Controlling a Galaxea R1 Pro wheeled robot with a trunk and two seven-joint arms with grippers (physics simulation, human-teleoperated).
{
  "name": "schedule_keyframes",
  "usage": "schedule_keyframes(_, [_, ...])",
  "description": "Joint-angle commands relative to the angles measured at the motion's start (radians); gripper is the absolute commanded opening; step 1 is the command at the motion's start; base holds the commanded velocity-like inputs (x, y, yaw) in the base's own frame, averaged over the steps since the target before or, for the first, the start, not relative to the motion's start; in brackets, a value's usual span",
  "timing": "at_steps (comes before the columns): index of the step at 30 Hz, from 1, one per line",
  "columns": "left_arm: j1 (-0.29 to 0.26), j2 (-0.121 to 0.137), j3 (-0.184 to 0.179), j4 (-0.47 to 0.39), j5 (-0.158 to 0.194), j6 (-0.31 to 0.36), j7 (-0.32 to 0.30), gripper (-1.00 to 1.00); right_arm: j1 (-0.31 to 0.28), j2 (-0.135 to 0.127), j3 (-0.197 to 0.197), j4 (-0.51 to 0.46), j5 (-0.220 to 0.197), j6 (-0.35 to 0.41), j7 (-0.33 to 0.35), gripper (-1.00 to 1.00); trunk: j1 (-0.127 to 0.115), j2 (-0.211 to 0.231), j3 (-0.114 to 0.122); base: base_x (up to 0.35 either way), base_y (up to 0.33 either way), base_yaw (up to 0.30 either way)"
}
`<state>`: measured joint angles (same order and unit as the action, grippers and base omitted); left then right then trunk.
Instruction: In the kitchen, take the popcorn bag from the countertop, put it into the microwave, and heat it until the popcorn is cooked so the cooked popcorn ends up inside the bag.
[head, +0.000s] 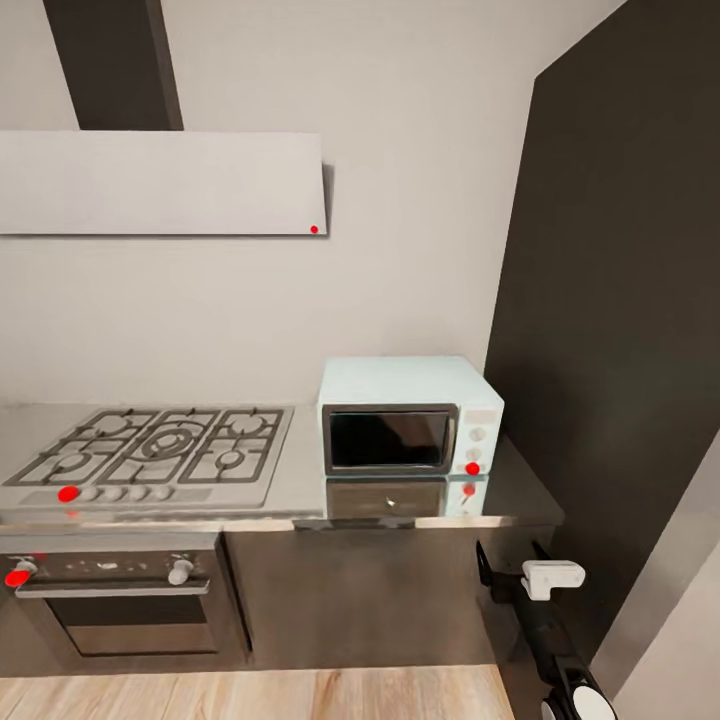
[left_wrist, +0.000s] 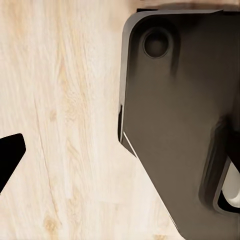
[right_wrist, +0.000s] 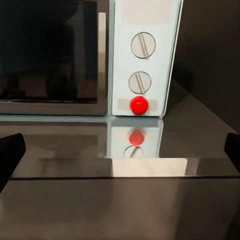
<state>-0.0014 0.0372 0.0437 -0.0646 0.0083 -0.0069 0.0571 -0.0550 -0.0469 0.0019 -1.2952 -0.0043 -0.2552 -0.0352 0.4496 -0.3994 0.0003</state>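
Even, soft, slightly blurry light; the countertop (right_wrist: 190, 125) mirrors the microwave (right_wrist: 145, 55), its source perhaps overhead.

bare countertop (head: 300, 480) before closed microwave (head: 410, 415), dark wall (head: 610, 300) right

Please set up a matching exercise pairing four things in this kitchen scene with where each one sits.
Things:
1. pale mint-blue boxy microwave
2. steel gas hob with dark grates
3. steel oven with round knobs
4. round red button

Places:
A. below the hob, under the counter edge
B. on the microwave's side panel, beneath two round knobs
C. on the grey steel countertop, next to the dark wall
D. set into the worktop, left of the microwave

Pairs: 1-C, 2-D, 3-A, 4-B
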Motion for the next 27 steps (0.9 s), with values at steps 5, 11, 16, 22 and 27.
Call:
schedule_keyframes(5, [0.0, 0.0, 0.004, 0.0, 0.001, 0.0, 0.001, 1.0, 0.0, -0.001, 0.003, 0.001, 0.0, -0.005, 0.0, 1.0, 0.0, -0.001, 0.0, 0.07, 0.004, 0.0])
schedule_keyframes(11, [0.0, -0.001, 0.004, 0.0, 0.001, 0.006, 0.001, 1.0, 0.0, -0.001, 0.035, 0.001, 0.0, -0.054, 0.007, 1.0, 0.0, -0.001, 0.0, 0.128, 0.031, 0.0])
schedule_keyframes(16, [0.0, -0.004, 0.004, 0.0, 0.001, 0.002, 0.001, 1.0, 0.0, -0.001, 0.054, 0.001, 0.0, -0.087, 0.008, 1.0, 0.0, -0.001, 0.0, 0.168, 0.103, 0.0])
schedule_keyframes(22, [0.0, -0.005, 0.004, 0.0, 0.001, 0.005, 0.001, 1.0, 0.0, -0.001, 0.053, 0.001, 0.0, -0.091, 0.008, 1.0, 0.0, -0.001, 0.0, 0.074, 0.026, 0.0])
schedule_keyframes(27, [0.0, -0.005, 0.004, 0.0, 0.001, 0.004, 0.001, 1.0, 0.0, -0.001, 0.052, 0.001, 0.0, -0.09, 0.007, 1.0, 0.0, -0.001, 0.0, 0.214, 0.107, 0.0])
